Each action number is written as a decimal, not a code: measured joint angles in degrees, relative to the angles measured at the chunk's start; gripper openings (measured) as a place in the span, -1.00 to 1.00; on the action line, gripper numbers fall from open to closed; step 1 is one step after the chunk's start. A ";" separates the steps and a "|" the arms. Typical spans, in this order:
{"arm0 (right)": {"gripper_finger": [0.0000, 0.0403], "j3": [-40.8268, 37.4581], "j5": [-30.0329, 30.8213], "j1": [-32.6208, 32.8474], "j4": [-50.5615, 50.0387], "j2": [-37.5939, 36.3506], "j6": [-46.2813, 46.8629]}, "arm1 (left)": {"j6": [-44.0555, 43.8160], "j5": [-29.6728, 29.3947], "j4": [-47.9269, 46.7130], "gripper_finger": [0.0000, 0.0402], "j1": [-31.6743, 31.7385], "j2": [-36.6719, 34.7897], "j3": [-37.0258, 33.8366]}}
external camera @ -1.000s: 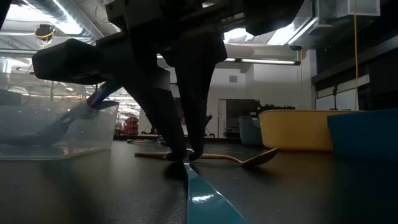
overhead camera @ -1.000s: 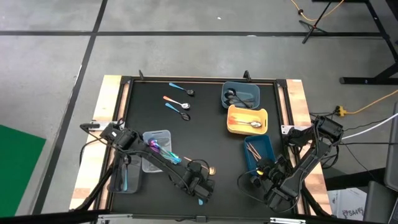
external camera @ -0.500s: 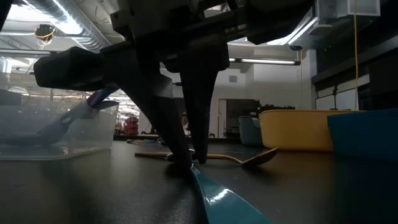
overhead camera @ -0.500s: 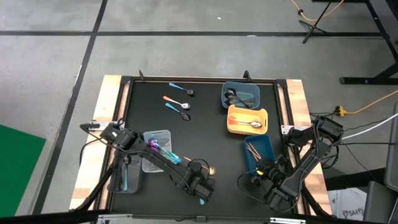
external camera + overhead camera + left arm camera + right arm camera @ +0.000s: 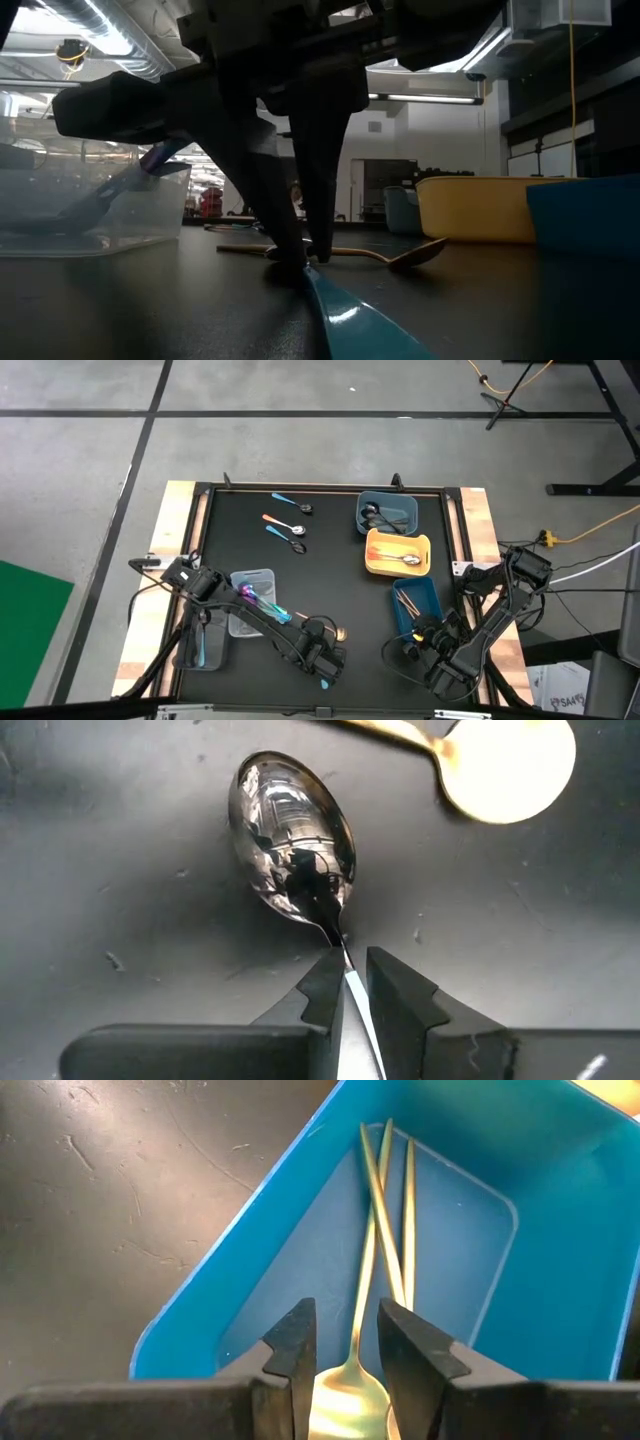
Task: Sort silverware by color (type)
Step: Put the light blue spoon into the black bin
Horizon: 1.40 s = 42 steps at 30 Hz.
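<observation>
The left tool [image 5: 347, 982] is slightly open around the thin neck of a teal-handled spoon [image 5: 290, 845] at the near edge of the surface [image 5: 330, 560], its dark mirrored bowl lying flat on the mat. A gold spoon [image 5: 505, 760] lies just beside that bowl, apart from it. The right tool [image 5: 346, 1342] hangs released over the bright blue tray [image 5: 560, 1190], in which gold spoons [image 5: 385, 1230] already lie; nothing is gripped between its fingers.

Risks from here — the open fingers stand around a very narrow, slick section, so the spoon could pivot or slip out on the lift. The bowl could also be dragged into the gold spoon and knock it askew. Whether the handle is seated squarely between the fingers cannot be confirmed from the low view, which is largely blocked by the arm.

The surface is a black mat framed in pale wood. On it are noted a clear tray [image 5: 252, 600] with purple and teal spoons, a dark blue tray [image 5: 388, 512], a yellow tray [image 5: 397, 553], and three loose spoons [image 5: 285, 520] at the far side. Beyond — grey concrete floor, a green mat and trailing cables.
</observation>
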 joint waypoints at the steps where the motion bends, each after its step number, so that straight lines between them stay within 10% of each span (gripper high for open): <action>1: -0.50 0.00 0.00 0.00 0.00 0.00 -0.02 | 0.10 0.61 0.00 -0.80 0.01 0.00 0.00; 42: -0.50 0.00 0.00 0.00 0.11 0.00 0.00 | 2.58 2.18 1.79 -0.94 0.60 -0.07 -3.34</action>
